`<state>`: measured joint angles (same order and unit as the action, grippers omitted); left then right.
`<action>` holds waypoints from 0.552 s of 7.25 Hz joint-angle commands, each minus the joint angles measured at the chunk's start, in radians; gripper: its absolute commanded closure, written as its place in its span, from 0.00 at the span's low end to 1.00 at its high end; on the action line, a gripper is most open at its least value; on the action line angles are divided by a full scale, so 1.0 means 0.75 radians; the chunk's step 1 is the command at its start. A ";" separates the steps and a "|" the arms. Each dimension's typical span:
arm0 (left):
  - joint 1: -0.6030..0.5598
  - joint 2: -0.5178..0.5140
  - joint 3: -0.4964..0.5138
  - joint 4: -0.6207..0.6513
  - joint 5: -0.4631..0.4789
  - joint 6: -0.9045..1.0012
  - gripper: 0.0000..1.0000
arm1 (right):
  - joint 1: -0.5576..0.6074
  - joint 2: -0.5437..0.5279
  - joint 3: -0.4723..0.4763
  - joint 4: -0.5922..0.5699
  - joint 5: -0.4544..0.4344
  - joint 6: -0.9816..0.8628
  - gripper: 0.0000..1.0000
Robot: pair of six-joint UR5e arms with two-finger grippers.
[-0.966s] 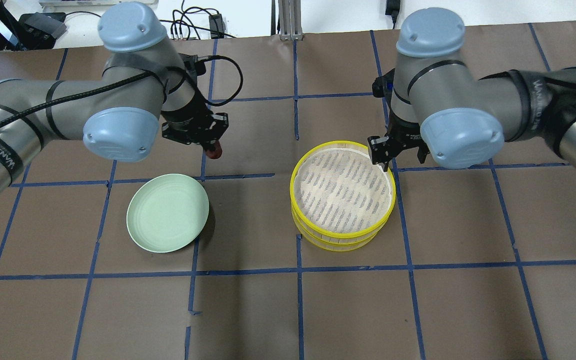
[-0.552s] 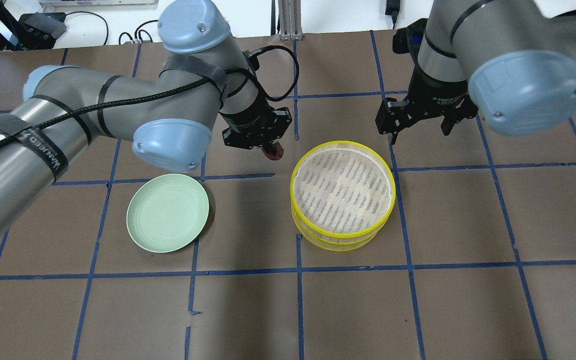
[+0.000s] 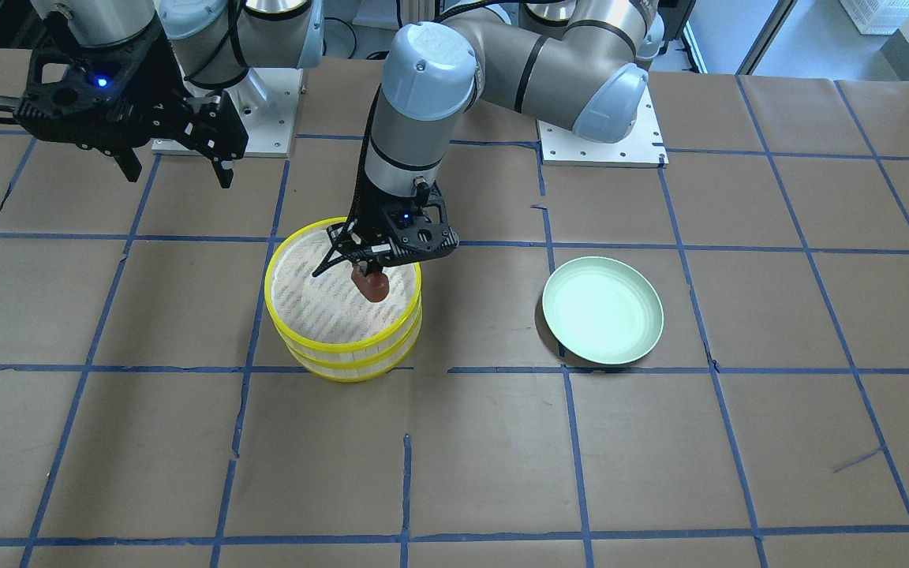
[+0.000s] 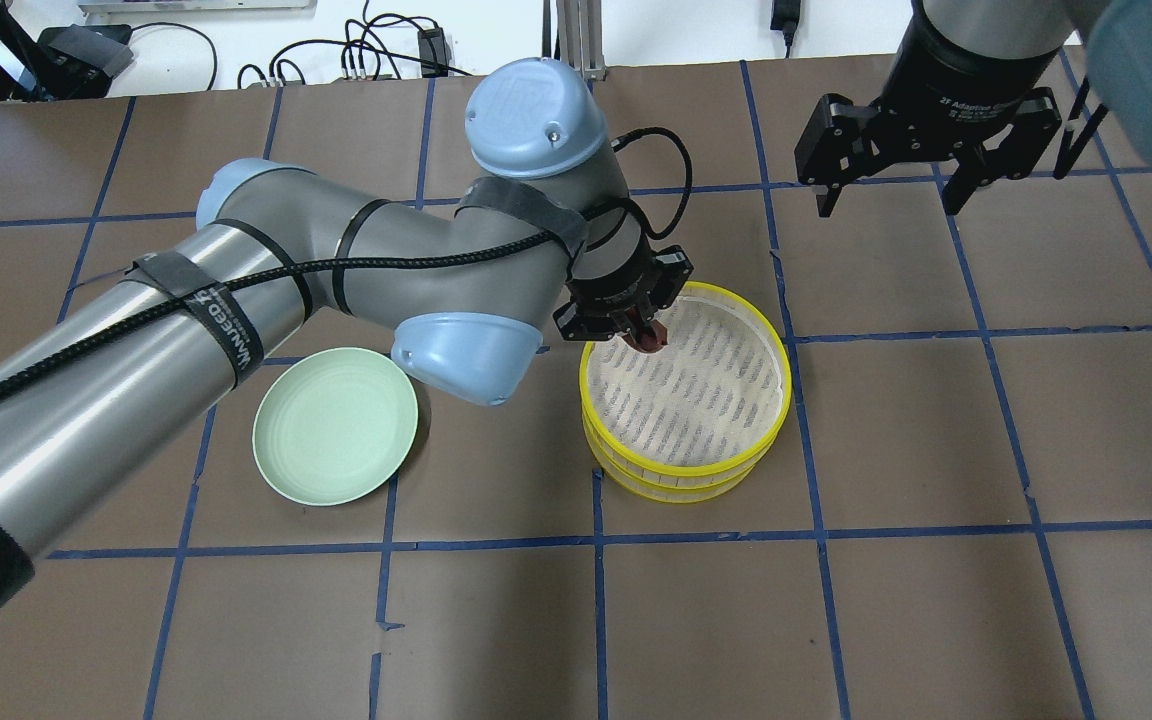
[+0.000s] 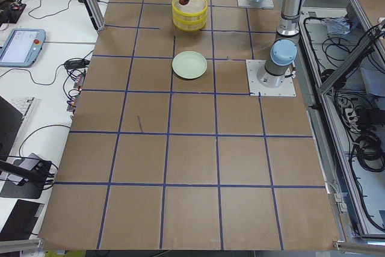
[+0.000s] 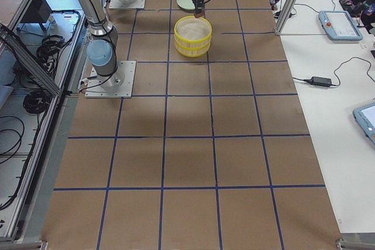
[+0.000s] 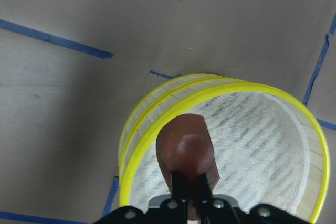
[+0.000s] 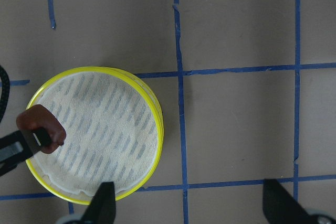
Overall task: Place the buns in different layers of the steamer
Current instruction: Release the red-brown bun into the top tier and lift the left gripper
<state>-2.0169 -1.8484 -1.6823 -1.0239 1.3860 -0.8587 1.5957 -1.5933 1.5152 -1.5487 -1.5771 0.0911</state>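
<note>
Placing: reddish-brown bun (image 4: pixel 650 340) is clamped in left end effector (image 4: pixel 640 334) over top tray of steamer (image 4: pixel 784 400), probably not touching; lowering and release are needed. Right end effector (image 4: pixel 889 206) is spread, empty.

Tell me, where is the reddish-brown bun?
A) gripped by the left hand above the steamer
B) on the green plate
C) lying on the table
A: the left hand pinches the reddish-brown bun over the steamer, above its top tray.

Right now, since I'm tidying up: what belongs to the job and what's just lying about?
Job:
reddish-brown bun, in the left gripper
steamer, beneath it

Lying about:
pale green plate
right gripper, open, off to the side
</note>
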 commanded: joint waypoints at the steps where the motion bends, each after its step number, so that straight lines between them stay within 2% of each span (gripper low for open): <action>1: -0.013 0.012 0.003 0.015 -0.003 0.016 0.00 | -0.015 0.001 -0.004 -0.021 0.065 0.016 0.00; 2: -0.009 0.020 0.005 0.021 0.005 0.038 0.00 | -0.017 0.003 0.000 -0.019 0.064 0.005 0.00; 3: 0.010 0.051 0.003 0.013 0.017 0.233 0.00 | -0.017 0.001 0.002 -0.017 0.064 0.003 0.00; 4: 0.121 0.092 0.001 -0.027 0.013 0.439 0.00 | -0.019 0.003 0.000 -0.017 0.062 -0.001 0.00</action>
<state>-1.9939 -1.8113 -1.6799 -1.0200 1.3946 -0.6949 1.5829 -1.5917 1.5157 -1.5621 -1.5309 0.0941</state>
